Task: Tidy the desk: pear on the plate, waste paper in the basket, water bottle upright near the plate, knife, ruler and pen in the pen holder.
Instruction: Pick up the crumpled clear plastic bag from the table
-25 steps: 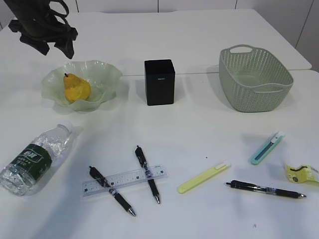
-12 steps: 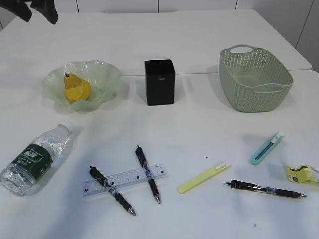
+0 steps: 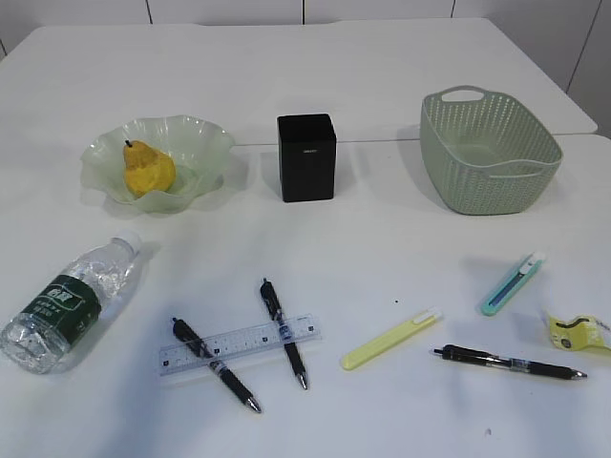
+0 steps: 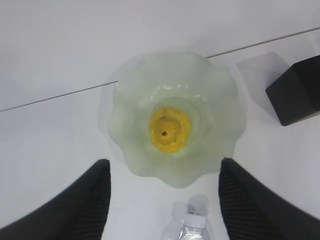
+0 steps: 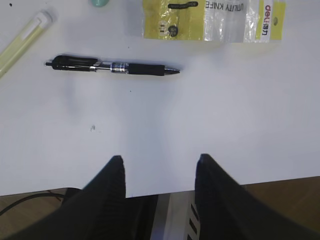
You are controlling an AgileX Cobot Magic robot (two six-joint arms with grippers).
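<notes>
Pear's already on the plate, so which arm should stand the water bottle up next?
Probably left: its open gripper hangs over the plate, with the water bottle lying just below. The right gripper sits by the pen.

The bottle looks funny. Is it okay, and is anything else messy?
The bottle lies on its side instead of standing, and looks a bit crumpled. Two pens lie across the ruler. A wrapper scrap sits on the desk, not in the basket. Nothing is spilled.
</notes>
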